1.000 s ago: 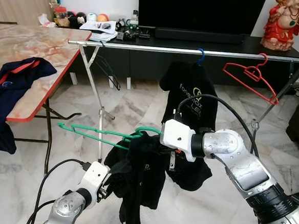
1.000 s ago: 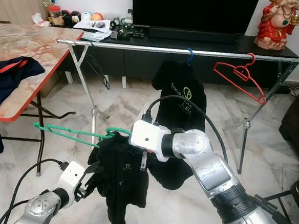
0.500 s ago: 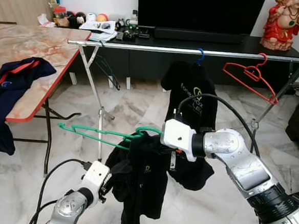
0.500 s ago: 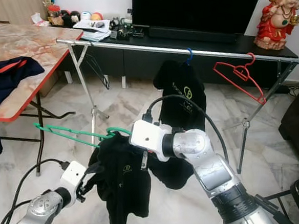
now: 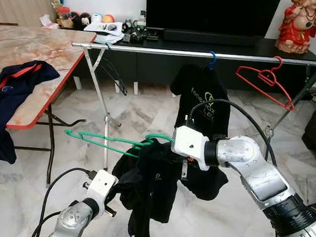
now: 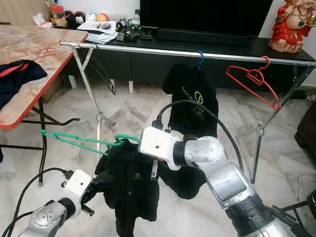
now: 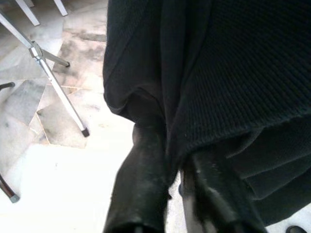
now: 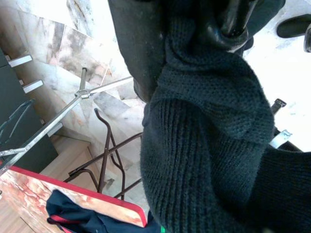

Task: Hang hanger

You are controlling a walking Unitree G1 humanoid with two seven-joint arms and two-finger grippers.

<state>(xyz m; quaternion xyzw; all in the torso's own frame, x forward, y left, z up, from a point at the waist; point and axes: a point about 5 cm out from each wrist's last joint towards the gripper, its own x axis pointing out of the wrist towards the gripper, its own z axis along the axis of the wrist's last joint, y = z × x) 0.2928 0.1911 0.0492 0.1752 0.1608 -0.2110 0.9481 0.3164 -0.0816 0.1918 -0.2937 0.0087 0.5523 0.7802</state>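
Note:
A green hanger [image 5: 102, 142] is held low before me, its bare arm sticking out to my left. A black shirt [image 5: 152, 189] drapes from its other end and hangs down. My right gripper [image 8: 194, 34] is shut on the shirt's knitted collar at the hanger's hook [image 5: 158, 136]. My left gripper [image 7: 167, 160] is shut on a fold of the black shirt [image 7: 233, 77], low on its left side. The silver clothes rail [image 5: 197, 53] runs across behind, above the hanger.
On the rail hang a black printed shirt on a blue hanger [image 5: 203, 99] and a bare red hanger [image 5: 264, 81]. A marble table [image 5: 28, 51] with a navy shirt [image 5: 9, 88] stands at my left. A TV cabinet [image 5: 212, 39] and a red figurine [image 5: 300, 22] lie behind the rail.
The green hanger and shirt have shifted slightly to the right with my right gripper. My left gripper has just closed on the shirt's lower fold.

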